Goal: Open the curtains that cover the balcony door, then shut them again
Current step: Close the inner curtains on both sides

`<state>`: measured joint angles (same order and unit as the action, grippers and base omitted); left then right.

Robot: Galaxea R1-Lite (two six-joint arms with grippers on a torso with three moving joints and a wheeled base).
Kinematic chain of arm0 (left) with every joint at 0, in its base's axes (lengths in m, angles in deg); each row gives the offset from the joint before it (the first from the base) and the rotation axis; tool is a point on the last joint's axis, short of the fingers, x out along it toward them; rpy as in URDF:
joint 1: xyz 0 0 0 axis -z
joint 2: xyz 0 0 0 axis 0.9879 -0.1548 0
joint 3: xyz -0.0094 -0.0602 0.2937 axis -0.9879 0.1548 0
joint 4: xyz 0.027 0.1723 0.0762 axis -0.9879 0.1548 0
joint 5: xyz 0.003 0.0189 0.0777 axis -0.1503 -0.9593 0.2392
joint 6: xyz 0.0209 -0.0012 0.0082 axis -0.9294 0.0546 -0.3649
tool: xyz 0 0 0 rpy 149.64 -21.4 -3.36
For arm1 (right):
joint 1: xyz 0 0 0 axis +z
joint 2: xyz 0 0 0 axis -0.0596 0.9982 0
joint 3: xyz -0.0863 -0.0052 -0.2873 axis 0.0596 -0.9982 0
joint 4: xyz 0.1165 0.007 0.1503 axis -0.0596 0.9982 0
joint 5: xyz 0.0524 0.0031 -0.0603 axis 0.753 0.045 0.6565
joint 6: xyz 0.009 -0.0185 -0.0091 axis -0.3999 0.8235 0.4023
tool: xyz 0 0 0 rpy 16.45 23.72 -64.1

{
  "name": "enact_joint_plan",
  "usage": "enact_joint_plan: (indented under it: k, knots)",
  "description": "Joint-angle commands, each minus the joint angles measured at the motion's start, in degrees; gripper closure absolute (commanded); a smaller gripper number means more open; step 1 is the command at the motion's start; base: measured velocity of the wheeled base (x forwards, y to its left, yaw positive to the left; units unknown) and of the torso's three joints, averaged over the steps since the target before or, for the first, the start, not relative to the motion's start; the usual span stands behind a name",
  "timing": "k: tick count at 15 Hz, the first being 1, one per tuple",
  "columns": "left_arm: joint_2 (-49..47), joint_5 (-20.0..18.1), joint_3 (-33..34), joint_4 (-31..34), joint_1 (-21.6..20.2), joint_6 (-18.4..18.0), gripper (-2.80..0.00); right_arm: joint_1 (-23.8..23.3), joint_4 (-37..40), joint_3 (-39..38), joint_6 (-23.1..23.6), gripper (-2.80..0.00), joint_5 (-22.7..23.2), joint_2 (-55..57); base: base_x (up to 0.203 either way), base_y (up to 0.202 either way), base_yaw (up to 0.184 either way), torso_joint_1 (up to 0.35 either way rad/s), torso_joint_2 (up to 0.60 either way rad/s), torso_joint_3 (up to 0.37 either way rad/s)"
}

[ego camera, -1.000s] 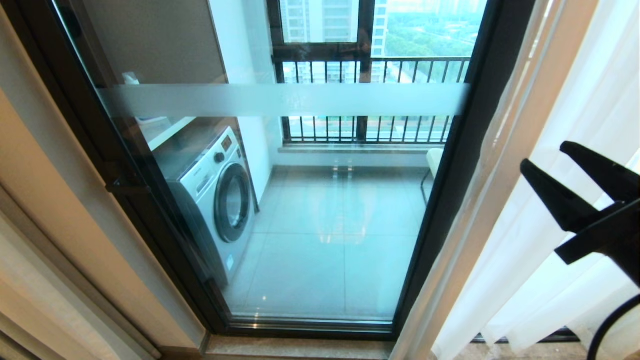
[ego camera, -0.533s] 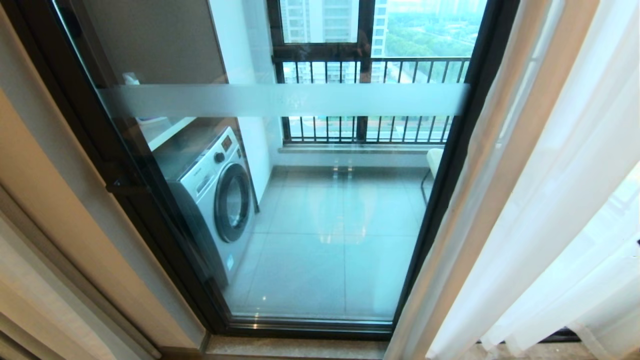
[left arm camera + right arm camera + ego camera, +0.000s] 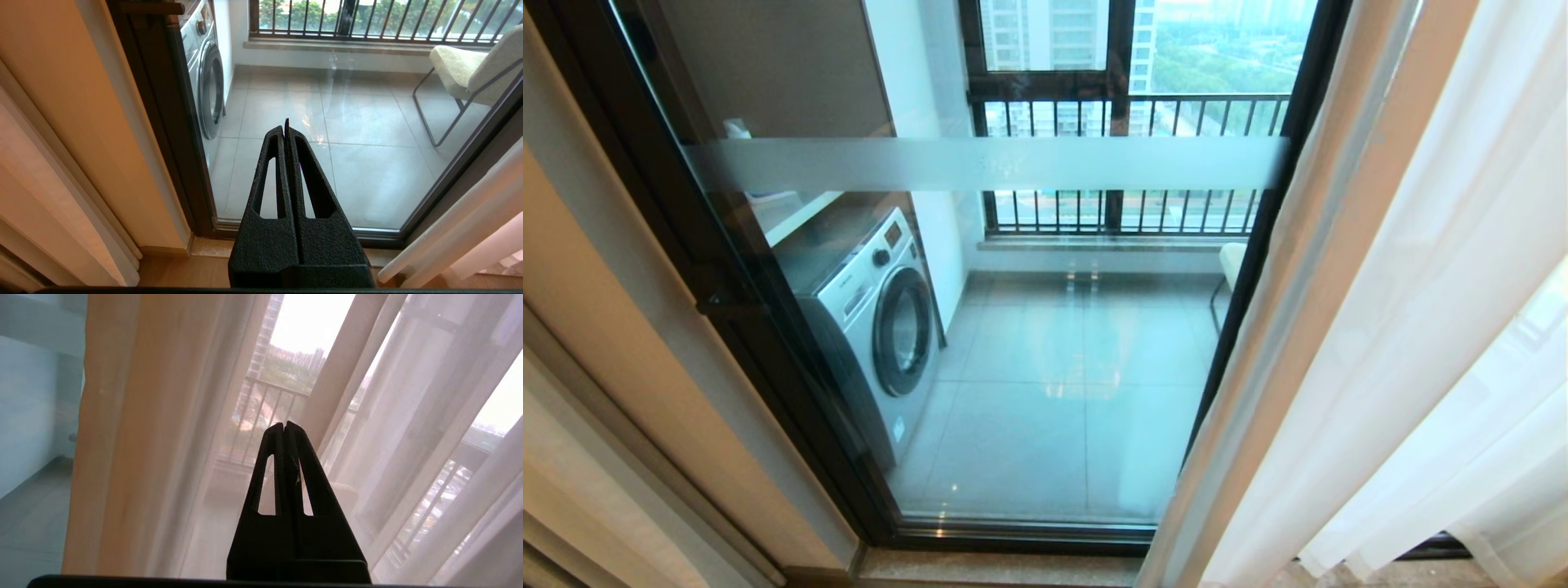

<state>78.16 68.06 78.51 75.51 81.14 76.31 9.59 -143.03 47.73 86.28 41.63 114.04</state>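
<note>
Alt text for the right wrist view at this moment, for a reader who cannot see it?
The right gripper, its black fingers pressed shut on nothing, points at the sheer white curtains hanging in soft vertical folds. A cream bunched fold hangs at one side, and a balcony railing with city buildings shows faintly through the fabric.

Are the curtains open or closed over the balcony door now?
Open. The sheer curtains hang bunched at the right side, and the glass of the balcony door is uncovered, showing the washing machine behind it.
</note>
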Motion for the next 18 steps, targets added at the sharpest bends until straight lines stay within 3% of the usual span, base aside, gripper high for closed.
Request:
enact_joint_plan:
  k: [1, 3, 5, 9, 15, 18]
  knots:
    - [0.0, 0.0, 0.0, 0.0, 0.0, 0.1, 0.00, -3.1, 5.6, -0.7, 0.1, 0.00, -0.1, -6.6, 0.000, 0.000, 0.000, 0.000, 0.00, 0.000]
    - [0.0, 0.0, 0.0, 0.0, 0.0, 0.1, 0.00, -9.0, 5.7, -1.4, -0.6, 0.00, 2.3, -5.7, 0.000, 0.000, 0.000, 0.000, 0.00, 0.000]
    - [0.0, 0.0, 0.0, 0.0, 0.0, 0.1, 0.00, -11.8, 7.3, -3.2, -3.4, 0.00, 9.7, -7.3, 0.000, 0.000, 0.000, 0.000, 0.00, 0.000]
    - [0.0, 0.0, 0.0, 0.0, 0.0, 0.1, 0.00, -14.0, 24.4, -3.3, -7.9, 0.00, 15.3, -16.6, 0.000, 0.000, 0.000, 0.000, 0.00, 0.000]
    - [0.0, 0.0, 0.0, 0.0, 0.0, 0.1, 0.00, -13.7, 57.3, -3.3, -9.0, 0.00, 17.3, -38.0, 0.000, 0.000, 0.000, 0.000, 0.00, 0.000]
    - [0.0, 0.0, 0.0, 0.0, 0.0, 0.0, 0.00, -13.6, 61.1, -3.3, -11.3, 0.00, 17.7, -40.7, 0.000, 0.000, 0.000, 0.000, 0.00, 0.000]
